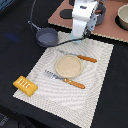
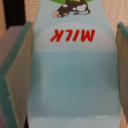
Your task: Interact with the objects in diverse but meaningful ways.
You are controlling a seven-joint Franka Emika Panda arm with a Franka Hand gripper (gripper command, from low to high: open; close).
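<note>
Pale blue fills the wrist view: the carton (image 2: 75, 75), lettered MILK in red, sits between the two padded fingers (image 2: 15, 80) of the gripper (image 1: 81, 35). The jaws stand part open, one pad at each side of the carton. The pads are against its walls, so the gripper has closed on the carton.

My reading is that the step in hand is with the carton, but whether it is just being taken, being carried or just being let go cannot be told from these views. In the exterior view the arm hangs at the far edge of the mat (image 1: 95, 75), by the brown board (image 1: 112, 30), and the carton itself is hidden behind the gripper there but for its pale blue base.

If it is to be moved, that calls for squeezing evenly on the flat walls and moving steadily, since a light carton may tip or slip.

Elsewhere the pan (image 1: 47, 36) lies just off the mat's far corner, the loaf (image 1: 25, 85) at the near corner on the exterior view's left, and the plate (image 1: 68, 65) rests mid-mat between fork (image 1: 77, 56) and knife (image 1: 67, 80)
</note>
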